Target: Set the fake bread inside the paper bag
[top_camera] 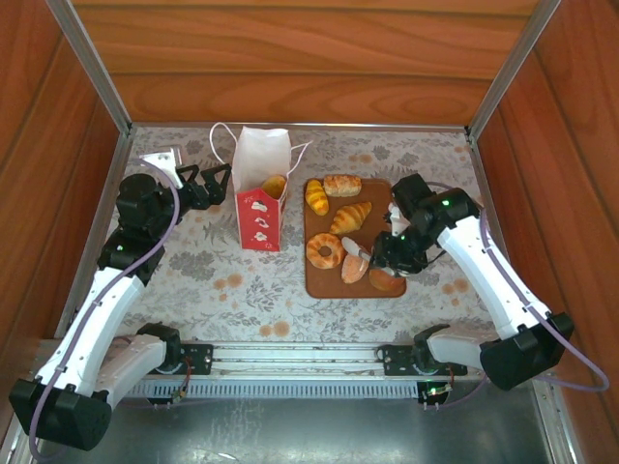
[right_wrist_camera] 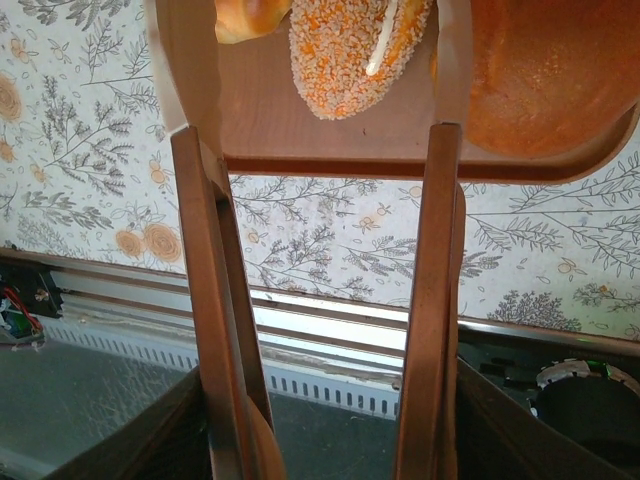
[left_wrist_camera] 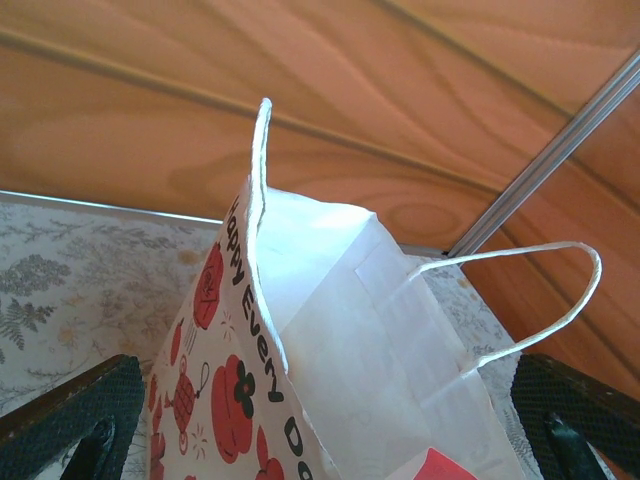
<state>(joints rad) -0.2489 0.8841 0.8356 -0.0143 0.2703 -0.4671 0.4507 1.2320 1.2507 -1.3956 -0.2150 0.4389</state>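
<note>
Your paper bag (top_camera: pixel 259 208) stands upright on the worktop (top_camera: pixel 213 275), which is covered in a floral-printed cloth of greys and orange. The bag is smooth white paper above and red with white prints below, and it has thin twisted white cord handles (left_wrist_camera: pixel 560 300). Along its rim you can read "Happy Every D" in black before the lettering runs out of the left wrist view. Its mouth stands open and roughly square, and one golden piece of the fake bread (top_camera: pixel 275 185) lies inside. On the left arm's (top_camera: pixel 104 295) side of the bag, just beside it, the left jaws are spread wide and hold nothing, with their dark fingers (left_wrist_camera: pixel 80 430) set well apart. On the bag's other side, past a thin strip of cloth, lies a flat brown wooden tray (top_camera: pixel 324 283) with rounded corners. It carries the remaining pieces, among them a ridged yellow croissant (top_camera: pixel 316 196), a ring doughnut (top_camera: pixel 325 250), a rough seeded roll (right_wrist_camera: pixel 350 50) and a smooth, domed brown bun (right_wrist_camera: pixel 540 80). The right jaws, farther from the bag than the doughnut, are clenched on coppery metal tongs (right_wrist_camera: pixel 215 300). The two long flat blades reach over the tray's rim with the seeded roll between them, though you cannot tell whether they touch it. You have bare cloth open between the bag and the arm bases, while behind the bag the wood-panelled wall (top_camera: pixel 290 58) stands near.
</note>
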